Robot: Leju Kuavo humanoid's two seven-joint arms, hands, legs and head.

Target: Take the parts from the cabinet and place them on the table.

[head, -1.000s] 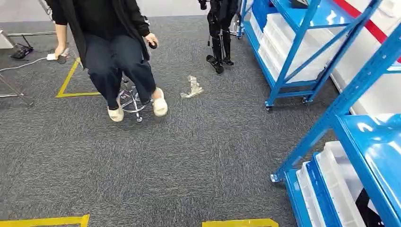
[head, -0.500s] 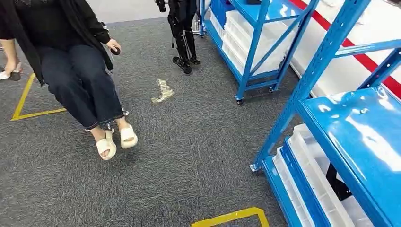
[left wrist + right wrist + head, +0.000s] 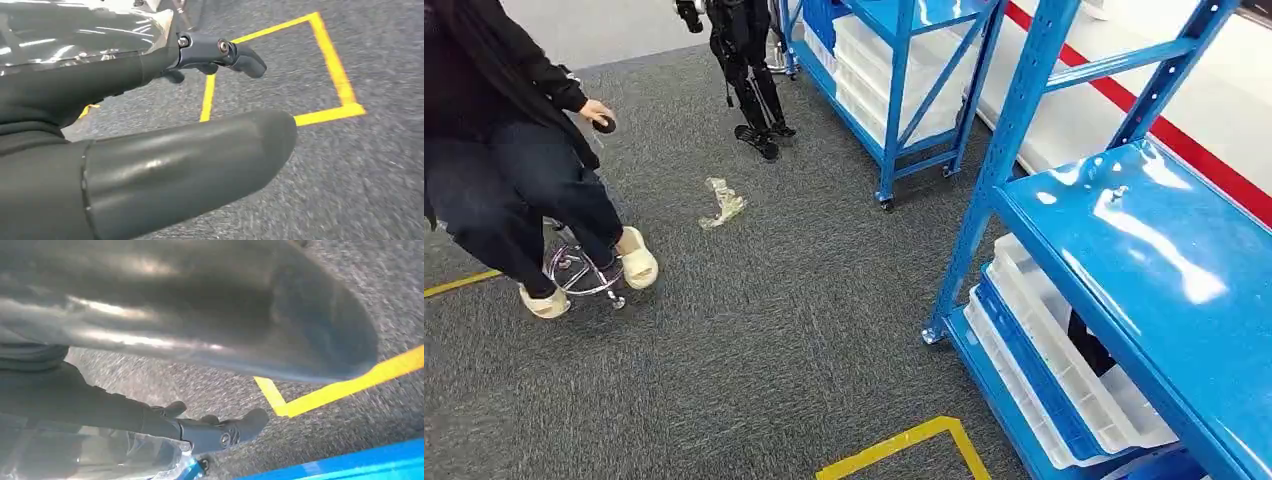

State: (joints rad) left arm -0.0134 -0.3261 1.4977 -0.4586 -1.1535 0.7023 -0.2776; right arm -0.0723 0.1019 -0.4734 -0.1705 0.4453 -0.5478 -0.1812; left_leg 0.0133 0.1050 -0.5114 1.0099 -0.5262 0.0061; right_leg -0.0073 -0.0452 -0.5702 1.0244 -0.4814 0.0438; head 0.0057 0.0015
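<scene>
Left hand (image 3: pixel 210 50) and right hand (image 3: pixel 210 432) hung loosely open and empty beside me, and with the parts probably in the white bins (image 3: pixel 1064 370) low in the blue cabinet (image 3: pixel 1144 260), I judged a careless step might knock an arm against its upright post (image 3: pixel 982 200).

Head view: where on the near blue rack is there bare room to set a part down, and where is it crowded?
The near blue rack's top shelf is bare and glossy, apart from a small bolt-like bit near its far edge. Below it is crowded: white trays fill the lower level. The grey carpet between rack and seated person is open.
</scene>
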